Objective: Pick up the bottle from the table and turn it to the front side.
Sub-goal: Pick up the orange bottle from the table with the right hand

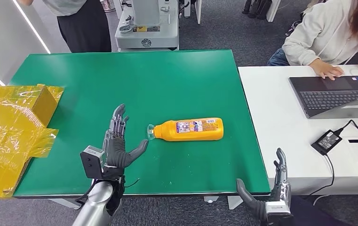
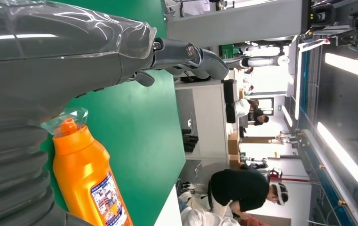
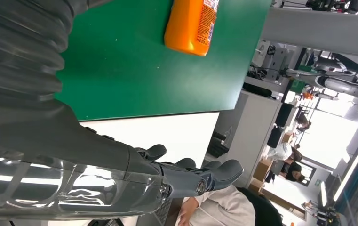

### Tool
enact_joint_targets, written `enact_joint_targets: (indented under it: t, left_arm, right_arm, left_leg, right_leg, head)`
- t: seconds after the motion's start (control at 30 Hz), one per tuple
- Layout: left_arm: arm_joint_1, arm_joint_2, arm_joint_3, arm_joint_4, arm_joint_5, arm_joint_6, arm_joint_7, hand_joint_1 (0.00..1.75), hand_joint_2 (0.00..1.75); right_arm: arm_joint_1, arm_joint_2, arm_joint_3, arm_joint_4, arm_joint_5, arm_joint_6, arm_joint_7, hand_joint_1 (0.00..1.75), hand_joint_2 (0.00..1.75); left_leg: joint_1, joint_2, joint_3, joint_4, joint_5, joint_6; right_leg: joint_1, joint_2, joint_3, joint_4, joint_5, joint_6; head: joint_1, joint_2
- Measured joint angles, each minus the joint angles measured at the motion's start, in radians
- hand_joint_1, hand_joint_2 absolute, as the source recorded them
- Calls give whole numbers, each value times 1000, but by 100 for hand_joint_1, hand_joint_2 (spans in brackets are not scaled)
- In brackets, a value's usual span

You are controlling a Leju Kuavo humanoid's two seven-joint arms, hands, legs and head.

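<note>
Head view, one orange bottle (image 1: 193, 129) lying flat, left robot hand (image 1: 118, 141) and right robot hand (image 1: 273, 188) both spread wide

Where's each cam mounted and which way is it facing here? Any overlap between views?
Head view: high on the body, looking forward and down at the green table; the left hand and the right hand both show, open.
Left wrist view: behind the left hand, looking along the table at the orange bottle near its capped end.
Right wrist view: behind the right hand, facing the bottle's base.
Shared: all three see the orange bottle lying on the green table.
</note>
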Motion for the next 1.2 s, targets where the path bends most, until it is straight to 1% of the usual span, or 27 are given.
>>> enact_joint_targets:
  t: [0.4,0.5,0.6,0.77,0.93,1.1,1.2]
  left_arm:
    - [-4,1,0,0,1,-6,0,0,175]
    - [-8,0,0,1,2,-8,-1,0,175]
    - [-15,-2,0,7,5,-9,-7,0,175]
    - [-22,-4,0,21,9,-4,-22,0,175]
    - [-33,-6,0,43,9,-6,-28,0,175]
    - [-52,-16,-1,82,10,-22,-42,0,175]
    - [-65,-23,-2,108,10,-34,-46,0,175]
  right_arm:
    - [-1,3,-14,0,16,6,8,0,175]
    - [-6,5,-21,0,48,27,21,0,175]
    - [-29,6,-29,5,93,73,42,0,175]
    - [-101,6,-58,50,143,149,61,0,175]
    - [-194,3,-89,144,159,190,63,0,175]
    - [-297,-15,-99,255,194,235,86,0,175]
    - [-368,-35,-96,329,224,293,117,0,175]
  left_leg:
    - [0,0,0,0,0,0]
    - [0,0,0,0,0,0]
    - [0,0,0,0,0,0]
    - [0,0,0,0,1,0]
    - [0,0,1,0,1,0]
    - [0,1,1,1,1,0]
    - [0,1,1,1,1,0]
  right_leg:
    - [0,0,0,0,0,0]
    - [0,0,0,0,0,0]
    - [0,0,0,0,0,0]
    - [0,0,0,0,0,0]
    - [0,0,0,0,1,0]
    - [0,1,0,0,1,0]
    - [0,1,0,0,1,0]
  head:
    - [0,0]
    - [0,0]
    - [0,0]
    - [0,0]
    - [0,0]
    - [0,0]
    - [0,0]
